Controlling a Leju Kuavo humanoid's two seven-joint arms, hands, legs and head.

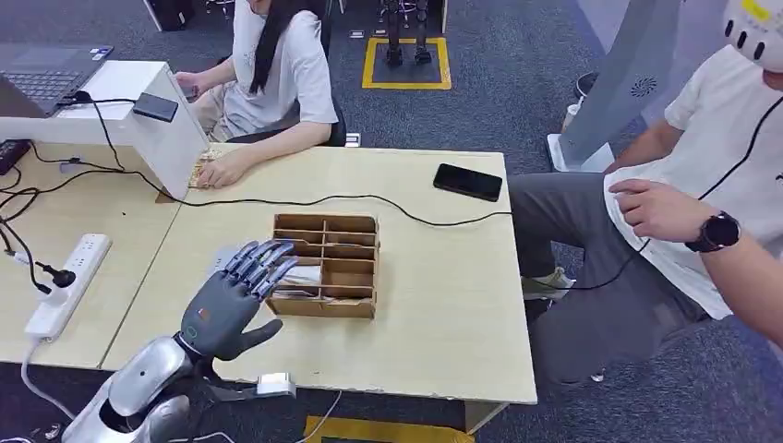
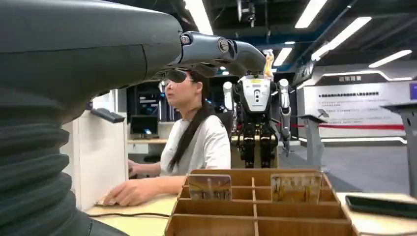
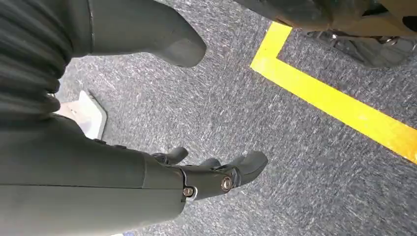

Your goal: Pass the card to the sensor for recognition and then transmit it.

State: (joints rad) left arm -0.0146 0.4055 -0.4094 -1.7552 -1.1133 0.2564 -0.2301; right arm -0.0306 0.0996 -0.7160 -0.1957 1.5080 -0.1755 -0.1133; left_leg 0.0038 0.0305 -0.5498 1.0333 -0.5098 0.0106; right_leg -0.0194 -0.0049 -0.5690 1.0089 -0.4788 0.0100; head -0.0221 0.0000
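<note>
On the worktop (image 1: 443,305) a wooden divided box (image 1: 325,265) holds two cards (image 2: 210,187) upright in its far compartments. The left hand (image 1: 231,300) hovers beside it, fingers (image 1: 263,263) apart, empty. The right hand (image 3: 211,177) hangs over carpet, fingers loosely apart.

Right hand (image 3: 196,172) – empty, fingers apart – above grey carpet (image 3: 236,113), yellow line (image 3: 334,105)

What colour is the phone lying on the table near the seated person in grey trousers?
The phone is black; the head view shows it best.
</note>
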